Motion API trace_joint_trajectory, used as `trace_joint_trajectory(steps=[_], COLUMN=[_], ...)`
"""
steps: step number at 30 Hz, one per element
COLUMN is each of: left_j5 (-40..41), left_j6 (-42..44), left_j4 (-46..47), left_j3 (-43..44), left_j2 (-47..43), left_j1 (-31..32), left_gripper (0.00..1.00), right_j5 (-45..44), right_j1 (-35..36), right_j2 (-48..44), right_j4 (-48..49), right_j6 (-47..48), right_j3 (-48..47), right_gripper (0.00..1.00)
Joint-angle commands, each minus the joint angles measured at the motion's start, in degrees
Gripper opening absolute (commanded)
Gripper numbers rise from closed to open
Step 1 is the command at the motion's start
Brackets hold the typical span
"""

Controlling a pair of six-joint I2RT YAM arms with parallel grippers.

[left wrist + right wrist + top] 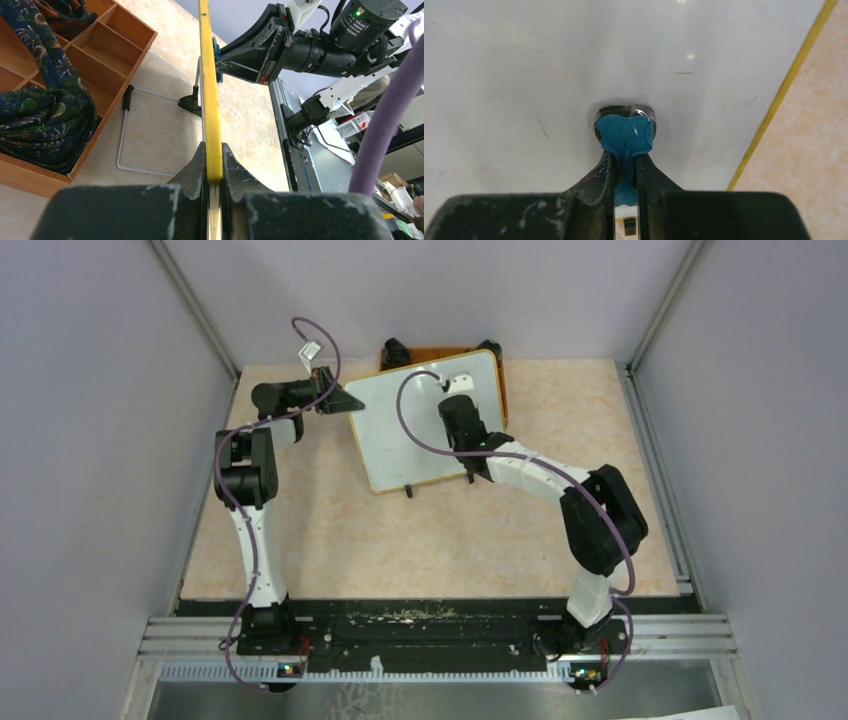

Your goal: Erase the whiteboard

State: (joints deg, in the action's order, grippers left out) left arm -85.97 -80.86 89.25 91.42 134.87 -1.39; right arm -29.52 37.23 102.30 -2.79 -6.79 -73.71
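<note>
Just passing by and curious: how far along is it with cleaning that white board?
Mostly done, it seems: the whiteboard shows no writing, only faint marks. In hand: left gripper clamps its yellow edge, right gripper presses a blue eraser to the surface. Left: those marks, probably.

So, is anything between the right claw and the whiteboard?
Only the blue pad that the right claw grips, pressed on the whiteboard; nothing else visible. The left claw clamps its edge.
</note>
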Motion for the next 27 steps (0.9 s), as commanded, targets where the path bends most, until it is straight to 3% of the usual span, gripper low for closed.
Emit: trace_joint_trajectory(steps=[1,9,17,27], left_j5=[-17.21,-17.21,-17.2,-17.21], left_j6=[-2.51,-3.74,-4.65,-5.86], left_j4=[13.3,13.32,13.32,13.32], left_j3=[-0.43,1.21,1.98,3.58], left_j2=[-1.63,-1.63,-2.29,-3.3], left_j1=[0.06,0.05,0.07,-0.16], left_gripper=[0.0,0.08,0.34,0.45], right_j5=[-2.86,-1.84,-0.78,0.0], right_j1=[-1.64,-1.59,-1.54,-1.31], right_j2=[-6.06,-13.05,-15.32,-15.7], right_j4=[-0.41,-3.38,-4.34,-4.12], right_j6=[-1.88,-3.33,-4.24,-4.73], right_j3=[2.02,4.28,6.28,7.24], right_gripper=[0.0,0.0,0.0,0.0])
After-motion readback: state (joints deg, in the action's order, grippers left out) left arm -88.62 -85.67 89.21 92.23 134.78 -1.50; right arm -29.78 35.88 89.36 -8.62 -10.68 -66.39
